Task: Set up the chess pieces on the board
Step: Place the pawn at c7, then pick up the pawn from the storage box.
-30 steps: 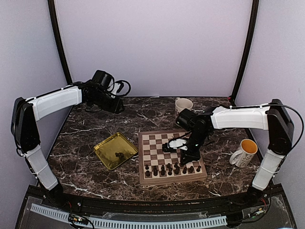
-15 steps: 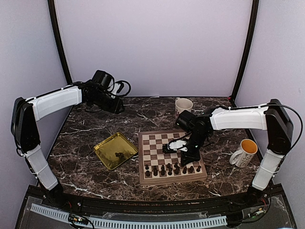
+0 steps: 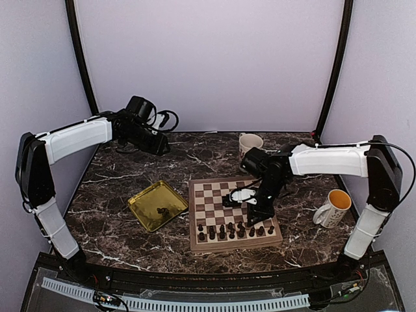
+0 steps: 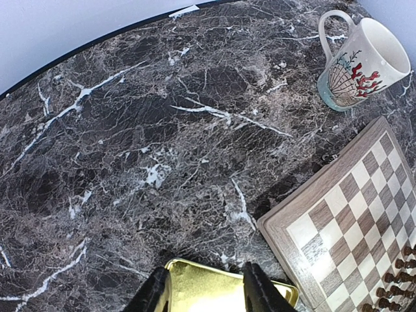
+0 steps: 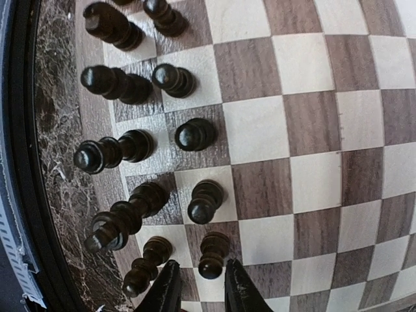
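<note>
My right gripper (image 3: pixel 252 220) hangs low over the board (image 3: pixel 193 218), nose down above its near right squares, fingers parted by a narrow gap. In the right wrist view a pawn (image 5: pixel 211 255) stands on its square at the mouth of that gap. One finger is close against its side, but I cannot tell whether it touches. The chess pieces (image 3: pixel 233 229) stand in the two rows along the board's near rim. They are packed close, so there is little room on either side of the fingers. Beyond them the chequered squares run bare to the far rim.

A small clump of dark pieces (image 3: pixel 162 211) lies in the gold tray (image 3: pixel 144 195). The tray sits just left of the board with a corner turned toward it and a strip of the marble table (image 3: pixel 104 221) between them.

My left gripper (image 4: pixel 207 296) is held high over the far left of the table, jaws partly open. In its wrist view, the tray's far edge lies beneath the fingertips. A shell-patterned mug (image 4: pixel 361 62) stands beyond the board's far edge. A second mug (image 3: pixel 335 208) stands to the right of the board, near the table's right edge.
</note>
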Controlling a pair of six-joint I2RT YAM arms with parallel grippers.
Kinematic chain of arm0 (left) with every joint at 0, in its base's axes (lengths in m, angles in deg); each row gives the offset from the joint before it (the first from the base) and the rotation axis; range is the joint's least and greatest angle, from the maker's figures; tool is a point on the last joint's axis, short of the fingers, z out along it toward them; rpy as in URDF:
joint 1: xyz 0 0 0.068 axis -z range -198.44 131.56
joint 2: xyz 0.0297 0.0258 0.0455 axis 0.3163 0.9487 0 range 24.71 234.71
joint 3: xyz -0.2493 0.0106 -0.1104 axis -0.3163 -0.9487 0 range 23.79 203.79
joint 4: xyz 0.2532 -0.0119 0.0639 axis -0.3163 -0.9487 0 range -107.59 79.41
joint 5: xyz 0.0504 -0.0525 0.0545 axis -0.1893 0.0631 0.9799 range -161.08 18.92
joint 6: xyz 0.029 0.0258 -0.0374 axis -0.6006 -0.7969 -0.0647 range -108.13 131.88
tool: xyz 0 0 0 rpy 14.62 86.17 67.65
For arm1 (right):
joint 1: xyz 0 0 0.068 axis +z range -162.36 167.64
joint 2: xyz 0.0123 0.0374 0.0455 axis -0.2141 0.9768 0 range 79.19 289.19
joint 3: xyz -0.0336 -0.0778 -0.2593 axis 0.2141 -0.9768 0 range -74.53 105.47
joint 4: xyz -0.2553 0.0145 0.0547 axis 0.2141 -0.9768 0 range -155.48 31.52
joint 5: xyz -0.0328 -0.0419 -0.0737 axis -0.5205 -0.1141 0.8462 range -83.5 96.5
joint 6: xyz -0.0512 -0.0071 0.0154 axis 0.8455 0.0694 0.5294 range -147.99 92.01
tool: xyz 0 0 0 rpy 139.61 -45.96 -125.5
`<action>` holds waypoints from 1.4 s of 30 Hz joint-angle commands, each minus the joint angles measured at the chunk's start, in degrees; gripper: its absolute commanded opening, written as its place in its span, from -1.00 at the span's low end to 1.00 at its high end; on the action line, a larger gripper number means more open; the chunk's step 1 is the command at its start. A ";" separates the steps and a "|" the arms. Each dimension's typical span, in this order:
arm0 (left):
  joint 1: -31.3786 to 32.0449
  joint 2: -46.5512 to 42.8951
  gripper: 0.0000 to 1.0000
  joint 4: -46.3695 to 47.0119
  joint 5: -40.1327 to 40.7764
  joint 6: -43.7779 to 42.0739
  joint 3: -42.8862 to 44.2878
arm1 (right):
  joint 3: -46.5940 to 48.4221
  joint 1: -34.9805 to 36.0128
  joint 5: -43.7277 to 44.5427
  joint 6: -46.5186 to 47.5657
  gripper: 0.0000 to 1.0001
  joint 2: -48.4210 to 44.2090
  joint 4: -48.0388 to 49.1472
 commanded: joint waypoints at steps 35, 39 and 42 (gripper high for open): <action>13.64 -2.71 -0.37 -13.18 6.31 11.43 -19.57 | -13.93 -14.31 -13.02 -2.93 -0.46 -19.78 14.33; 13.68 -1.31 -0.37 -13.28 6.87 11.72 -18.32 | -15.06 -14.37 -12.56 -2.94 -0.46 -20.74 14.77; 13.65 -0.27 -0.44 -13.20 6.01 11.79 -17.33 | -15.52 -14.51 -12.32 -2.89 -0.46 -20.99 15.14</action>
